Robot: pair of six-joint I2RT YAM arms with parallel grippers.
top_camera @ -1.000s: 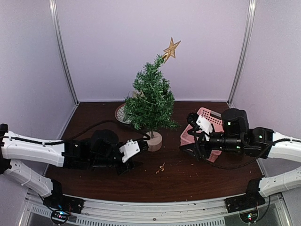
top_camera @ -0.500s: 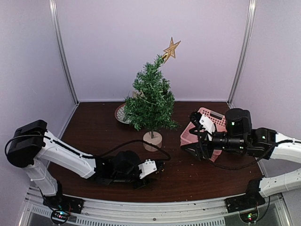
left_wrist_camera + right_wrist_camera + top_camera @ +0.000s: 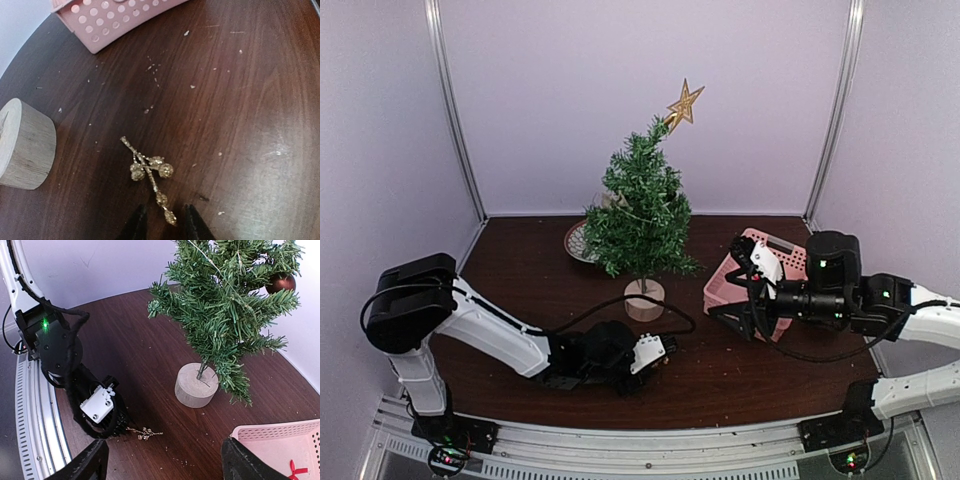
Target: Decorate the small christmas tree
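The small christmas tree [image 3: 640, 212] stands mid-table on its round wooden stump [image 3: 644, 298], with a gold star [image 3: 683, 103] on top. It also shows in the right wrist view [image 3: 225, 305]. A gold beaded sprig [image 3: 150, 170] lies flat on the table in front of the stump [image 3: 22, 145]. My left gripper [image 3: 164, 227] is low on the table, slightly open, with the sprig's near tip between its fingertips and a gap on both sides. My right gripper [image 3: 170, 470] is wide open and empty, held above the table by the pink basket [image 3: 778, 258].
The pink perforated basket [image 3: 280, 445] at right holds a small red ornament [image 3: 295, 469]. A red ball [image 3: 280, 282] hangs in the tree. A plate [image 3: 576, 242] lies behind the tree at left. Needle crumbs litter the dark wood table [image 3: 240, 100].
My left arm has swung from beside the stump toward the front, and its gripper now sits at the sprig. My right gripper has barely moved.
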